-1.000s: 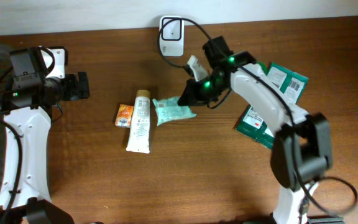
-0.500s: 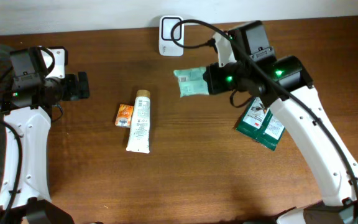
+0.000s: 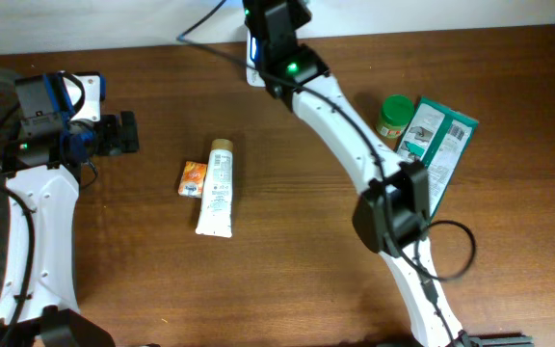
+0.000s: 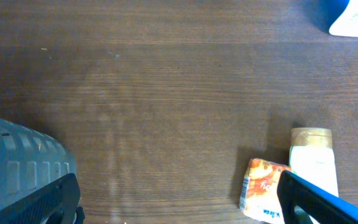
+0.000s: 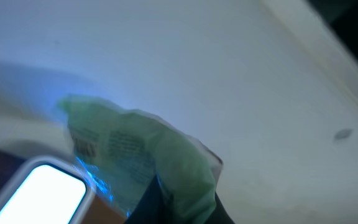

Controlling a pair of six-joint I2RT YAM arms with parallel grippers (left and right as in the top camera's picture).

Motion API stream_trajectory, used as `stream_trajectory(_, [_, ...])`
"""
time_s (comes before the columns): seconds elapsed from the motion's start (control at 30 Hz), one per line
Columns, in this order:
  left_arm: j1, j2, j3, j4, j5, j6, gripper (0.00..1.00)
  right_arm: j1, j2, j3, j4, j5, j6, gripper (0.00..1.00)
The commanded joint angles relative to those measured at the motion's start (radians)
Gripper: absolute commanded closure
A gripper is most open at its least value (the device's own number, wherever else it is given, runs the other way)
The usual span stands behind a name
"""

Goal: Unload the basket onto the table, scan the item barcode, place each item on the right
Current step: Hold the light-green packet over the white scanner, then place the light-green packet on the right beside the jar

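Table (image 3: 287, 280): brown wood with a white wall along the back edge, same as before.
Right arm (image 3: 345, 125): big change here. Half a second ago it hung over mid-table, now it's stretched all the way to the back edge.
Left arm (image 3: 37, 212): hasn't budged, parked on the left side.
Green cartons (image 3: 439, 145): far right, partly behind the right arm, and showing more than they did a moment ago.
Tube (image 3: 216, 193): lying flat left of centre, same spot.
Green pouch (image 5: 135, 155): the thing getting scanned. A second ago it lay just beside the tube; now it's up in front of the white wall, with blue light across its printed side.
Scanner (image 5: 39, 194): white face lit up, just below the pouch in the right wrist view.
Right gripper (image 5: 176, 205): clamped tight on the pouch's lower edge.
Left gripper (image 4: 176, 186): jaws spread wide with nothing in them, over bare table near the orange packet.
Jar (image 3: 391, 118): greenish, beside the cartons. The arm covered it half a second ago.
Orange packet (image 3: 193, 178): right up against the tube's side, unmoved.
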Motion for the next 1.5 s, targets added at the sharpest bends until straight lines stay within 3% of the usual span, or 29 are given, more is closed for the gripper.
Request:
stream_trajectory(0.0, [0.003,-0.003,-0.001,0.002,0.011,0.013,0.01,0.006,0.084,0.018,0.076,-0.003,-0.282,0.96])
stream_trajectory(0.1, [0.003,-0.003,-0.001,0.001,0.011,0.013,0.01,0.005,0.146,0.018,0.119,-0.054,-0.435,0.96])
stream_trajectory(0.77, [0.005,-0.003,-0.001,0.002,0.011,0.013,0.01,-0.026,0.147,0.011,0.113,-0.034,-0.43,0.96])
stream_trajectory(0.87, [0.005,-0.003,-0.001,0.001,0.011,0.013,0.01,-0.021,0.058,0.012,0.031,-0.064,-0.237,0.96])
stream_trajectory(1.03, [0.005,-0.003,-0.001,0.001,0.011,0.013,0.01,-0.022,-0.231,0.012,-0.454,-0.288,0.253,0.96])
stream_trajectory(1.17, [0.005,-0.003,-0.001,0.002,0.011,0.013,0.01,-0.023,-0.37,0.012,-0.914,-0.301,0.635,0.96])
stream_trajectory(1.27, [0.005,-0.003,-0.001,0.002,0.011,0.013,0.01,-0.085,-0.387,0.011,-1.177,-0.554,0.787,0.96])
stream_trajectory(1.33, [0.005,-0.003,-0.001,0.001,0.011,0.013,0.01,-0.155,-0.377,0.005,-1.342,-0.603,0.828,0.96])
stream_trajectory(1.47, [0.005,-0.003,-0.001,0.002,0.011,0.013,0.01,-0.275,-0.377,-0.195,-1.378,-0.599,0.885,0.96])
